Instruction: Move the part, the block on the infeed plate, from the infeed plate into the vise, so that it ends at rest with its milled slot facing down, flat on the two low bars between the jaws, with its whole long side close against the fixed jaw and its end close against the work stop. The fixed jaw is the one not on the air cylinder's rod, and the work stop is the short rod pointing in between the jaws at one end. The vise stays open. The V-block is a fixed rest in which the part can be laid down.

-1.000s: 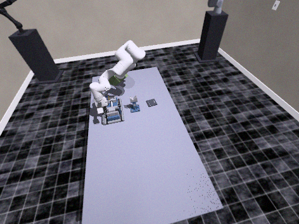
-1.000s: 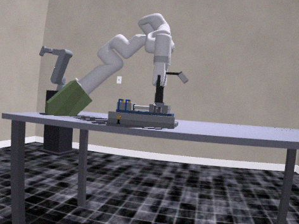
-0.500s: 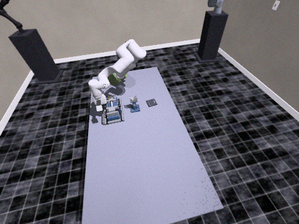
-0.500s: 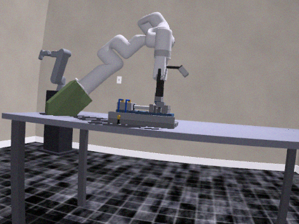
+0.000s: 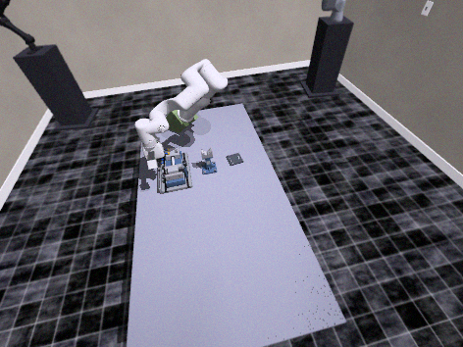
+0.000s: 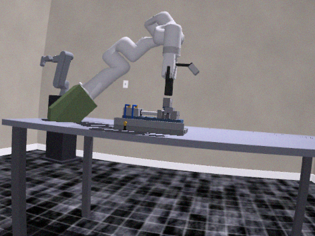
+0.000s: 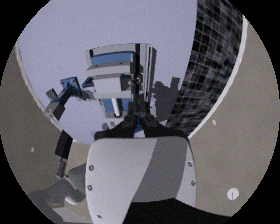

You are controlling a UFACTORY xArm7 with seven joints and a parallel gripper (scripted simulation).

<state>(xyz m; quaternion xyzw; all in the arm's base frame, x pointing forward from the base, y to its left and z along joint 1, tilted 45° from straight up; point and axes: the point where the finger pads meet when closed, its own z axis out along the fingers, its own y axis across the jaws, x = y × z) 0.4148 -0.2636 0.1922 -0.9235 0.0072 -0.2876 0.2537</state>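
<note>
From the top view, the grey counter (image 5: 221,251) carries three fixtures in a row near the arm's base: the vise (image 5: 174,173), the V-block (image 5: 209,164) just beside it, and the dark infeed plate (image 5: 234,159) a little farther along. The infeed plate looks bare, and nothing sizeable seems to lie in the V-block, so the part appears to have left its start. The arm's wrist hangs just left of the vise's far end and leaves nearly all of the vise in view.

In the exterior view the claw (image 6: 169,93) points straight down above the vise, its dark fingers pressed together and gripping nothing. Directly beneath it, apart from the fingertips, a light grey block (image 6: 167,103) stands above the vise hardware. It is probably the part, though I cannot tell this from the jaw bodies for certain.

The wrist view looks down past the closed fingers onto the vise's grey and blue bars. The slot, the work stop and the contact with the fixed jaw are too small to read.

My judgement: the transfer is largely done, and what remains is confirming or nudging the seating against jaw and stop.
</note>
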